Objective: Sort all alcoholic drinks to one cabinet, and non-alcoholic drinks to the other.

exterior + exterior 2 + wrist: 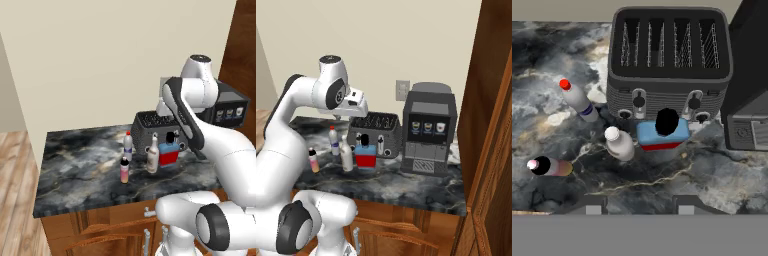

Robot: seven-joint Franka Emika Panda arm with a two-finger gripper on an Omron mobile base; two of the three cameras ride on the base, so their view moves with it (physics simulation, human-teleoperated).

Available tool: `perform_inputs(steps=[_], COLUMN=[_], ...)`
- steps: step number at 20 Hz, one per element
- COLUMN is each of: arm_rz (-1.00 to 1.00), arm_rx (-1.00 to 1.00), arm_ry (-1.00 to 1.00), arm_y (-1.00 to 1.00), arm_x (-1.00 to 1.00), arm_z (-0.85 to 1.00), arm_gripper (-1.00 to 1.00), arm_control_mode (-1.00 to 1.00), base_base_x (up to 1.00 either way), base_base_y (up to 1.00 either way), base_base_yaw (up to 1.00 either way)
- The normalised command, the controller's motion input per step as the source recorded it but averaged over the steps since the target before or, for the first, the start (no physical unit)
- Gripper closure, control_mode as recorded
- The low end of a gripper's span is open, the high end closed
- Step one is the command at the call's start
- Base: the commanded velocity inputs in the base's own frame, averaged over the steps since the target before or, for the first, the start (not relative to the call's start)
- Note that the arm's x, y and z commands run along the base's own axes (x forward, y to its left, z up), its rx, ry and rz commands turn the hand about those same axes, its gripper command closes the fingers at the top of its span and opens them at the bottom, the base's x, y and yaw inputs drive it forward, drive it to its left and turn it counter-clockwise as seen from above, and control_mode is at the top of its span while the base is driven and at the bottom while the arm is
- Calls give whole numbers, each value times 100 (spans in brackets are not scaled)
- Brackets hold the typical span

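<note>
Here, gripper: open, empty, hovering above the 4 drinks.
Risk: the blue-and-red bottle stands close to the pale bottle and toaster; descending could topple one.

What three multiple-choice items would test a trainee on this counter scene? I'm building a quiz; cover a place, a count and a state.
1. The toaster stands:
A. behind the drinks
B. on the floor
C. inside a cabinet

2. Drink containers on the counter:
A. two
B. four
C. six

3. The gripper is:
A. clamped on a bottle
B. holding the toaster
C. above the counter, holding nothing

Answers: 1 A, the drinks stand in front of it. 2 B, red-capped bottle, white bottle, pink bottle, blue and red bottle. 3 C, nothing sits between its tips.
</note>
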Motion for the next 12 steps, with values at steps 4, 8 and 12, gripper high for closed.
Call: perform_inputs(steps=[4,8,12], arm_rz=[-2,-5,-3], arm_rx=[0,-1,-5], arm_ry=[0,-14,-24], arm_y=[0,-8,-12], arm_x=[-26,-47,-19], arm_z=[-13,-36,-60], arm_gripper=[-100,-100,-100], arm_control_mode=[-100,-100,-100], base_base_x=[0,0,0], base_base_y=[0,0,0], base_base_yaw=[0,0,0])
